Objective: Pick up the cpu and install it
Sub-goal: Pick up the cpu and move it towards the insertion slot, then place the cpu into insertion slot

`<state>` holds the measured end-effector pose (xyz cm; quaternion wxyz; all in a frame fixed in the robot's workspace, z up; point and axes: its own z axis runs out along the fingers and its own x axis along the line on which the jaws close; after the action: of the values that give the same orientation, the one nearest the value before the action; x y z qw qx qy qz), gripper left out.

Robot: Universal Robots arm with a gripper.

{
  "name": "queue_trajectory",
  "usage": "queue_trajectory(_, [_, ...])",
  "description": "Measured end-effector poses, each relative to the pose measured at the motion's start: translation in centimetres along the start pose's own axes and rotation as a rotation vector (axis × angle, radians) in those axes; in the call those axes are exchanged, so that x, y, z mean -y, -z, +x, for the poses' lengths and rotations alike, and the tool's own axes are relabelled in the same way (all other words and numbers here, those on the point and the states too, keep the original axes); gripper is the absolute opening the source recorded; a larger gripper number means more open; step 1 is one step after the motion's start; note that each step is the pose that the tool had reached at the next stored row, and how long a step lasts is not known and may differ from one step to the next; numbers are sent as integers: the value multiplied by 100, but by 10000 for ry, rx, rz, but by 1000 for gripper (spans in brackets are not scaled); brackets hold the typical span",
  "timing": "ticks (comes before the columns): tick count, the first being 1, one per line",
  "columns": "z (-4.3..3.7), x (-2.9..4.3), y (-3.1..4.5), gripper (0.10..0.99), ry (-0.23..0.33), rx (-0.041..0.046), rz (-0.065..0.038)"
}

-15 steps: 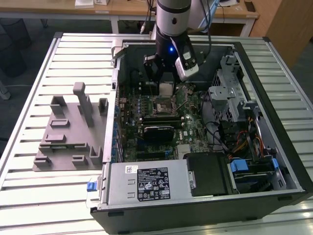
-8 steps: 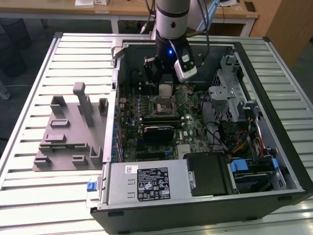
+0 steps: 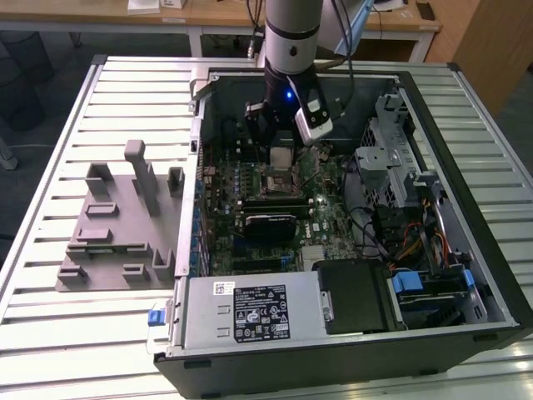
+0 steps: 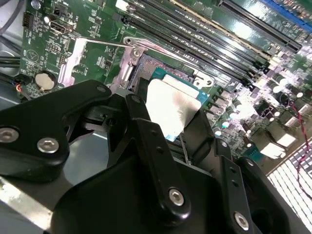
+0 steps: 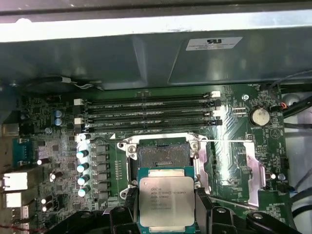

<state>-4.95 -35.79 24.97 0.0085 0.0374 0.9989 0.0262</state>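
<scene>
1. The tool (image 3: 281,150) is closed on the cpu (image 3: 283,157) and hangs on the arm inside the open computer case (image 3: 491,287), which lies on its side on a slatted metal surface (image 3: 50,333).
2. In both wrist views the cpu (image 5: 166,201) is clamped between two black fingers (image 4: 144,126), one on each of two opposite edges, with its flat face kept level with the board.
3. The cpu (image 4: 171,109) is a small, flat square chip. Its top is a silvery-grey metal lid with rounded corners, and a thin green rim of board shows around it. In the first wrist view, rows of small dark print cross the lid. In the second wrist view, glare turns most of it pale.
4. The socket (image 5: 162,155) lies just beside the cpu on the green motherboard (image 5: 107,156). It is a square metal frame around a dark centre that lies exposed. The chip's far edge overlaps the frame's near side, but I cannot tell whether the two touch.
5. A silvery plate (image 5: 229,170) lies flat on the board next to the socket, and a thin metal lever (image 5: 229,141) runs along its edge.
6. Four long dark memory slots (image 5: 146,112) run beyond the socket, a round coin battery (image 5: 259,116) sits to one side and a row of pale capacitors (image 5: 83,165) stands on the other.
7. In the exterior view the socket (image 3: 277,182) sits just beside the held chip — near the middle of the case.
8. A grey plastic tray (image 3: 117,225) with upright pegs rests on the surface to the exterior view's left, well apart from the tool.
</scene>
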Motion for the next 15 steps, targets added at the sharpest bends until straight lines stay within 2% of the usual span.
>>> queue_trajectory(2, [1,-3,-21,545,3,0,-2])
queue_trajectory(15, [1,-3,-21,545,29,-2,-1])
